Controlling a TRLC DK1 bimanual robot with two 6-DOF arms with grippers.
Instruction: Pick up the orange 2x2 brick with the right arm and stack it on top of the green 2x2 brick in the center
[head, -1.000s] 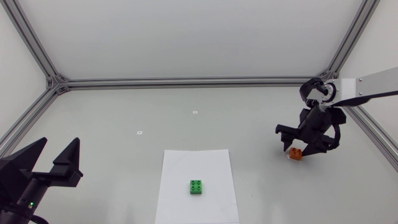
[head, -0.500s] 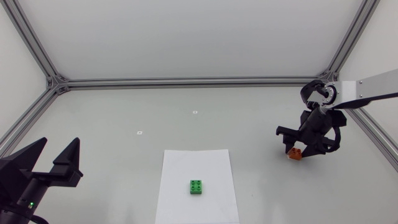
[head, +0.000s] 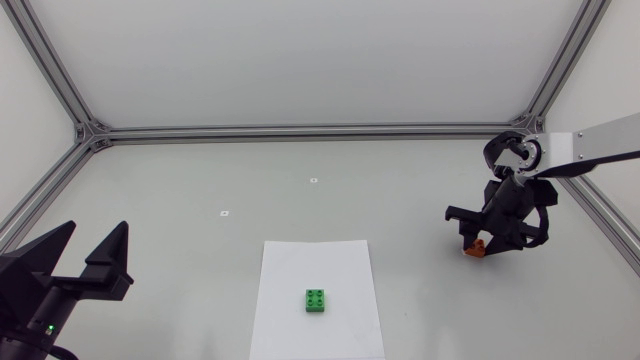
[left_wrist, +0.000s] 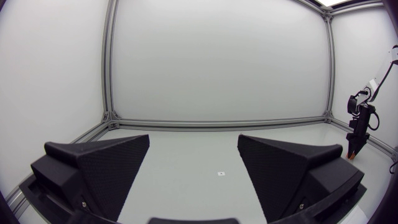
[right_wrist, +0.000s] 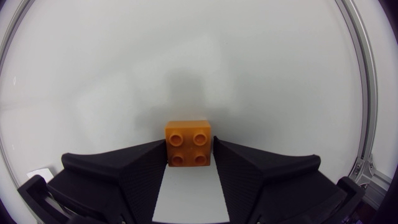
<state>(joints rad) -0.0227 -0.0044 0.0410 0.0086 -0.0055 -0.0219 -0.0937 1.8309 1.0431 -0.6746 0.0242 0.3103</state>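
1. R gripper (head: 479, 244): out on the table's right side, on the R arm (head: 590, 145) that comes in from the right edge. Points down, fingers clenched on the orange 2x2 brick (head: 477, 250).
2. R wrist view: orange 2x2 brick (right_wrist: 188, 143) sits btw the fingertips of the R gripper (right_wrist: 189, 152), studs facing the cam. One finger touches each side wall. Front half of the brick sticks out ahead of the tips.
3. Can't tell if the brick rests on the table or hangs just above it.
4. Green 2x2 brick (head: 317, 300): studs up, lying on a white paper sheet (head: 300, 265) near table ctr at the front. Well apart from the orange one, nothing touching it.
5. L gripper (head: 97, 232): front left corner, far from both bricks. Fingers spread wide, nothing btw them.
6. L wrist view: L gripper (left_wrist: 194, 140) looks across the grey table (left_wrist: 186, 162). Both wedge fingers (left_wrist: 99, 165) are apart w/ bare table in the gap. R arm (left_wrist: 359, 121) is small and far off to the side, w/ an orange speck at its tip.
7. Two small white markers (head: 313, 180) (head: 225, 212) lie on the table behind the sheet.
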